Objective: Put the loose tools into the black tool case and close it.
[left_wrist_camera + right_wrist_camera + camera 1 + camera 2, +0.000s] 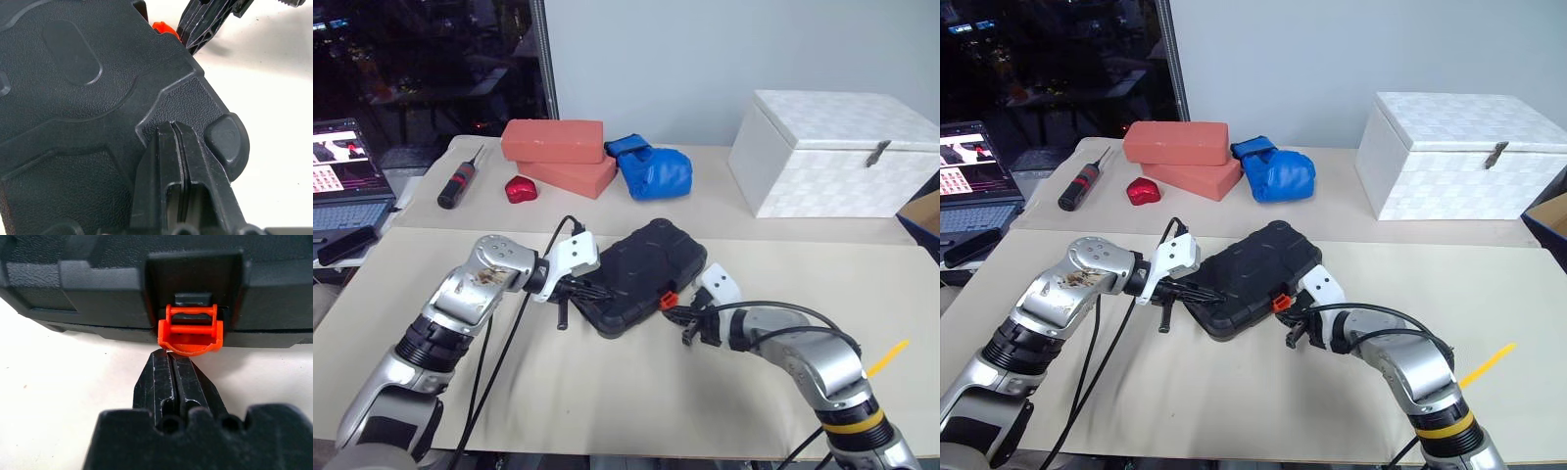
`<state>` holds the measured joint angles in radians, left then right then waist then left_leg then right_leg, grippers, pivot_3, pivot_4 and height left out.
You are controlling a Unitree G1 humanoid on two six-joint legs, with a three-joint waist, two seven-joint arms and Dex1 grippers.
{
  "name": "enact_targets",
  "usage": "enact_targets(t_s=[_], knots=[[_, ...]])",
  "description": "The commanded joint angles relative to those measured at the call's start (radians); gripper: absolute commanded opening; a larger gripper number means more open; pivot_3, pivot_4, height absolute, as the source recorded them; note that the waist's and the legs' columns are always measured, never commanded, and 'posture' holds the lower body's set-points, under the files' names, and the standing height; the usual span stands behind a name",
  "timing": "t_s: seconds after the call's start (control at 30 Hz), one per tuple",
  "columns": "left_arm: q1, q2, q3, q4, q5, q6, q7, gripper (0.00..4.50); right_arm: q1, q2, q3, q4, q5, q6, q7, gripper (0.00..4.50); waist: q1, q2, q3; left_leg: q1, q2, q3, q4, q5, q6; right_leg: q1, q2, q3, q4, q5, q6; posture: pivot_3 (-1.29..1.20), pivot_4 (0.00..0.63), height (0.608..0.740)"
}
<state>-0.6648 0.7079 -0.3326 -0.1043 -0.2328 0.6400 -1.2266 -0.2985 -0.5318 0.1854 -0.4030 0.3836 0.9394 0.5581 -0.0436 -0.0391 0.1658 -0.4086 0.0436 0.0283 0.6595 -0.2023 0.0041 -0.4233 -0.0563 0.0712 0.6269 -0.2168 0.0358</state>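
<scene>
The black tool case [641, 269] lies with its lid down in the middle of the table, its small orange latch [190, 330] on the near side. My left gripper [172, 126] is shut and its tips press on the lid near the case's left front corner [605, 293]. My right gripper [168, 354] is also shut, with its tips right under the orange latch [668, 300], touching or almost touching it. The latch tab hangs outward from its recess. The only loose tool in view is the screwdriver at the back left.
At the back stand a white box [832, 152], two stacked red bricks [558, 152], a blue glove-like object [654, 168], a small red object [520, 189] and a black-and-red screwdriver [458, 181]. A laptop [342, 176] sits far left. A yellow strip [886, 357] lies at the right.
</scene>
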Motion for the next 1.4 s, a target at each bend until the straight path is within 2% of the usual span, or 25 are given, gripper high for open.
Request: enact_targets(t_s=[0.03,0.53,1.03,1.13,1.23,1.33,1.37,1.4], knots=[[0.032,0.005,-0.045,0.016,0.024,0.032,0.001,0.04,0.001,0.008,-0.046,-0.044,-0.021,-0.066,-0.028,0.0,0.0,0.0,0.0,0.0,0.0,0.0,0.0,0.0,0.0,0.0,0.0,0.0,0.0,0.0,0.0,0.0,0.15,0.74],[0.042,-0.011,-0.064,0.024,0.038,0.012,0.019,0.04,0.046,0.045,-0.084,-0.14,-0.049,-0.192,-0.062,0.0,-0.004,0.0,0.0,0.001,0.0,0.0,0.0,0.0,0.0,0.0,0.0,0.0,0.0,0.0,-0.001,0.0,0.15,0.74],[0.059,-0.017,-0.074,0.005,0.034,0.027,0.028,0.04,0.021,0.119,-0.016,-0.037,-0.108,-0.24,-0.083,0.0,-0.005,0.0,0.0,0.002,0.001,0.001,0.0,0.0,0.0,0.0,0.0,0.0,-0.001,0.001,-0.001,0.0,0.15,0.74],[0.063,-0.019,-0.07,-0.003,0.03,0.032,0.033,0.04,0.024,0.13,-0.036,-0.048,-0.096,-0.253,-0.078,0.0,-0.005,0.0,0.0,0.003,0.002,0.0,0.0,0.0,0.0,0.0,0.001,0.0,-0.001,0.002,-0.002,0.0,0.15,0.74],[0.087,-0.055,0.007,-0.017,-0.018,-0.021,0.062,0.04,0.072,0.127,-0.096,-0.151,-0.049,-0.303,-0.051,0.0,-0.002,0.001,0.001,0.003,0.002,0.0,0.0,0.0,0.0,0.0,0.0,0.0,-0.001,0.002,-0.004,0.0,0.15,0.74],[0.15,-0.151,0.157,-0.068,-0.12,-0.071,0.139,0.04,0.116,0.112,-0.179,-0.239,0.006,-0.292,-0.041,0.0,0.002,0.002,0.001,0.001,0.002,0.0,0.0,0.0,0.0,-0.001,0.0,-0.001,-0.001,0.002,-0.003,0.0,0.15,0.74],[0.166,-0.156,0.206,-0.092,-0.171,-0.03,0.139,0.04,0.146,0.072,-0.209,-0.269,0.011,-0.299,-0.013,0.0,0.004,0.001,0.001,-0.001,0.002,0.001,0.0,0.0,0.0,-0.001,0.0,-0.001,-0.001,0.001,-0.002,0.0,0.15,0.74],[0.177,-0.159,0.251,-0.11,-0.216,0.019,0.149,0.0,0.173,0.037,-0.235,-0.29,0.018,-0.298,0.013,0.47,0.007,0.0,0.002,-0.003,0.002,0.001,0.0,0.0,0.0,-0.002,0.0,-0.001,-0.002,0.001,0.0,0.0,0.15,0.74]])
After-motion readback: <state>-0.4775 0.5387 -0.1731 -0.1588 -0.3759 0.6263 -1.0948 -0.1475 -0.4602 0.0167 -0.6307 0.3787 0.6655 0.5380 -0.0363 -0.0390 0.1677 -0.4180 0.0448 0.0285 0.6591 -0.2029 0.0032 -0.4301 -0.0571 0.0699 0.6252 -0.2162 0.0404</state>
